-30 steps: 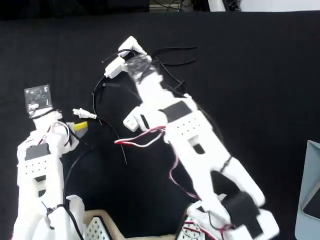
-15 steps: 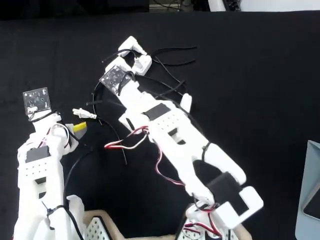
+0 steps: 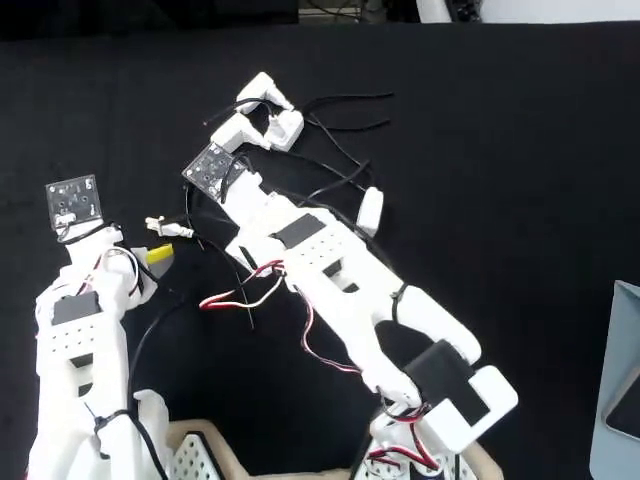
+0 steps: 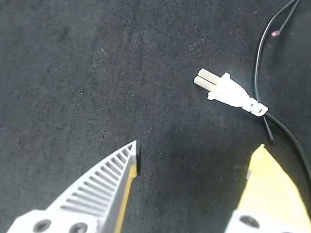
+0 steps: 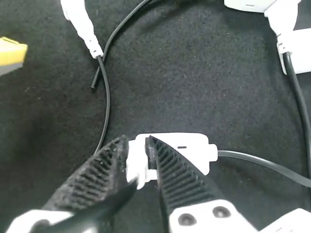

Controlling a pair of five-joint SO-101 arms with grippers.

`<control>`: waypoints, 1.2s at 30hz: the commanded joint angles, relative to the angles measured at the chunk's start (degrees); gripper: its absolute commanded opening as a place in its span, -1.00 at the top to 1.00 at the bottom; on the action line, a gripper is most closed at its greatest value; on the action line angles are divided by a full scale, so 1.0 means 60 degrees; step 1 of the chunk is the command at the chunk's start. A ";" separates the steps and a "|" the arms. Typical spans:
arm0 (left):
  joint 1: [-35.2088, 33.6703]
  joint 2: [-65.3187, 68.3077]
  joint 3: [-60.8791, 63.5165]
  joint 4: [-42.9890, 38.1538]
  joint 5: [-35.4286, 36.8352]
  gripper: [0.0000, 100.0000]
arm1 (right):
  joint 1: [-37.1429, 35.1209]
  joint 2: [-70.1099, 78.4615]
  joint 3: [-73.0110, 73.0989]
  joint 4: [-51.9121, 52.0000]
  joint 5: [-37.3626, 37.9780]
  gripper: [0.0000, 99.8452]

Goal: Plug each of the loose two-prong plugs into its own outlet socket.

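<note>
Now, right pincer (image 5: 136, 141) clamped on white plug over white socket, left pincer (image 4: 199, 145) wide open, empty, near plug (image 4: 228, 92).

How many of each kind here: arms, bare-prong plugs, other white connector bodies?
Arms: 2 (left arm, right arm)
Bare-prong plug: 1
White connector bodies: 6 (far cluster of 3, lone body, held plug in right gripper, socket body beneath it)
Total: 9

Soft, even light covers the black tablecloth (image 3: 520, 150); the white arms (image 3: 340, 265) glare bright, and the plug (image 4: 228, 92) casts hardly any shadow.
</note>
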State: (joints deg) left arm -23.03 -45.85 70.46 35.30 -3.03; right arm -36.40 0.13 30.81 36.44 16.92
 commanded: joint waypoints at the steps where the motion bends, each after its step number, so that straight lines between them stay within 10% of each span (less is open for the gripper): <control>1: -0.0081 -0.0176 -0.0066 -0.0147 0.0088 0.29 | 0.0147 -0.0037 -0.0520 -0.0176 0.0000 0.98; 36: -0.0066 -0.0161 -0.0066 -0.0147 0.0088 0.29 | 0.0484 0.0974 -0.0623 -0.0571 0.0029 0.98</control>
State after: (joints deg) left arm -23.03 -45.85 70.46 35.30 -3.03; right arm -34.11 8.57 28.70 32.75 16.84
